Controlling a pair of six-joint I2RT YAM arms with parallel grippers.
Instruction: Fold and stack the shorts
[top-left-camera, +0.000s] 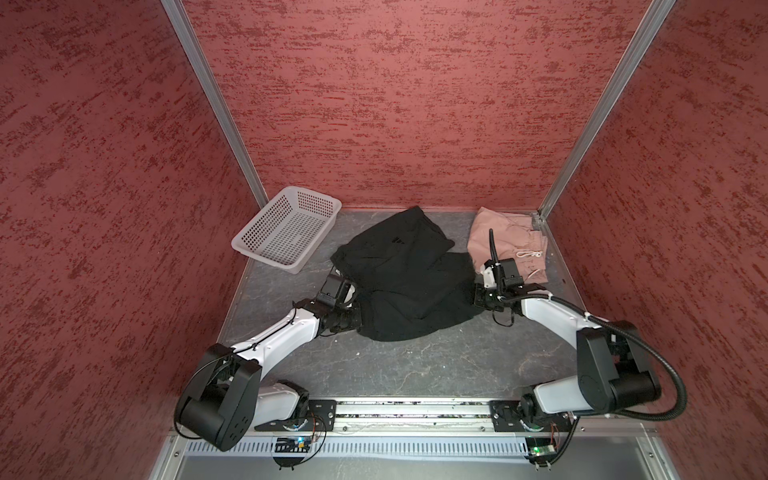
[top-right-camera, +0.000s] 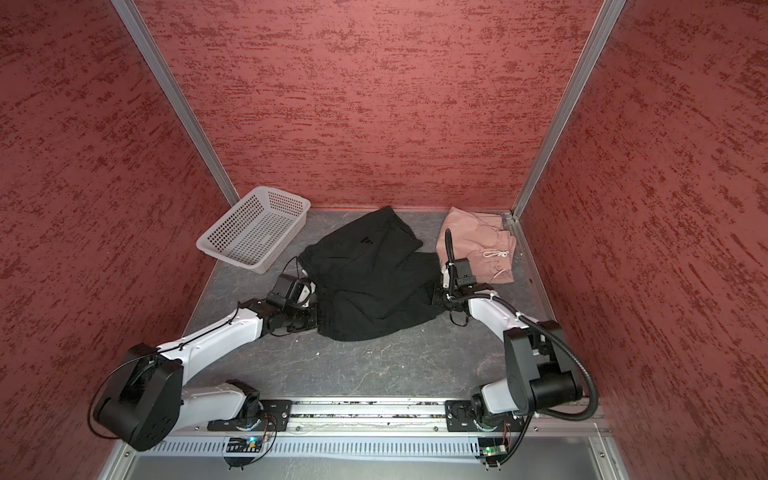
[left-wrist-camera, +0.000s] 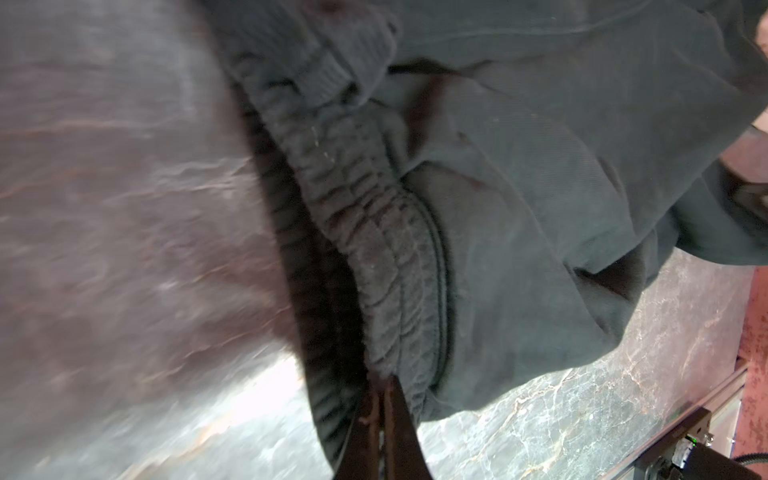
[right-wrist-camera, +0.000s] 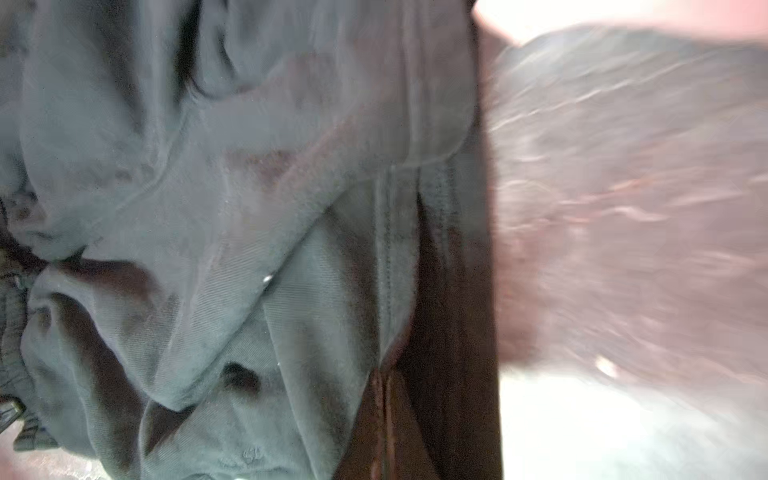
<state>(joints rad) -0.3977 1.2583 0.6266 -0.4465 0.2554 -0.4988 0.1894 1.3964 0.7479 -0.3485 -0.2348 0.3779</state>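
As left hand (left-wrist-camera: 381, 388) and right hand (right-wrist-camera: 384, 380) pinch thin edges of the black shorts (top-left-camera: 407, 286), uneven lifting may slip cloth from their tips

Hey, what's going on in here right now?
Two robot arms are working on the black shorts, which lie rumpled in the middle. The left gripper is pinched shut on the gathered waistband edge, and the right gripper is shut on the opposite edge. The pink shorts sit folded in the back right corner. The white basket stands at back left.
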